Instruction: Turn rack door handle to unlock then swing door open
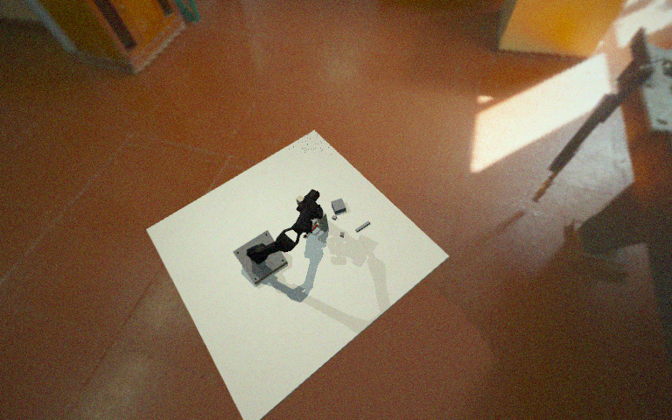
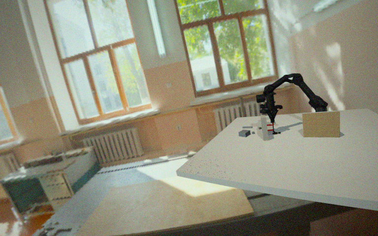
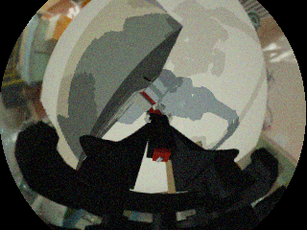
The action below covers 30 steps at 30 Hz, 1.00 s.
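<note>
The upright rack panel [image 1: 324,224] [image 2: 264,128] [image 3: 112,72] stands on the table [image 1: 222,306] [image 2: 278,163]. Its broad face fills the upper left of the wrist view, and it slants across that view. The red handle [image 2: 273,126] [image 3: 161,154] stands off the panel, joined by short red bars. My gripper [image 2: 272,123] [image 3: 159,126] points down over the handle and is shut on it, with the red top showing between the fingers. The arm covers much of the handle in the top view. The door's exact opening angle and the split between door and frame cannot be told.
A grey block [image 1: 338,205] [image 2: 244,133] and a thin grey bar [image 1: 362,227] [image 2: 247,127] lie beyond the panel, with small grey pieces nearby. A tan board [image 2: 321,124] stands near the arm's base. A low black piece [image 1: 304,236] [image 2: 275,132] lies by the handle.
</note>
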### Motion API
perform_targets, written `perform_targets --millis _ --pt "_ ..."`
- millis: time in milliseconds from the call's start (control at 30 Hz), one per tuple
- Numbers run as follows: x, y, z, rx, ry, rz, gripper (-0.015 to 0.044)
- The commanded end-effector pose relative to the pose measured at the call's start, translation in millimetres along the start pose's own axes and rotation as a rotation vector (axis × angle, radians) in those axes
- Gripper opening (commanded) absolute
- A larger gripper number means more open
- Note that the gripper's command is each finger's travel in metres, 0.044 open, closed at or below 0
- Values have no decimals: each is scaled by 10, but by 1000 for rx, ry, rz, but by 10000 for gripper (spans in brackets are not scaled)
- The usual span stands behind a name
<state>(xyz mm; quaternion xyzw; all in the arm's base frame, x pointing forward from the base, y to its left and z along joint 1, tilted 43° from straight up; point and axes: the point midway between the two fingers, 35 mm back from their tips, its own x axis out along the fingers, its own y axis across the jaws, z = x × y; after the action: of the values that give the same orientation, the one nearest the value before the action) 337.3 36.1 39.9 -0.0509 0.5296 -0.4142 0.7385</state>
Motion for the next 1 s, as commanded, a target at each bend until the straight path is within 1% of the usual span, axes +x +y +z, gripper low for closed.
perform_targets --millis 0,533,933,967 --pt "2 0 4 189 -2 0 23" --pt "3 0 4 969 -2 1 23" --pt "3 0 4 1001 -2 1 23" --pt "3 0 4 1001 -2 1 49"
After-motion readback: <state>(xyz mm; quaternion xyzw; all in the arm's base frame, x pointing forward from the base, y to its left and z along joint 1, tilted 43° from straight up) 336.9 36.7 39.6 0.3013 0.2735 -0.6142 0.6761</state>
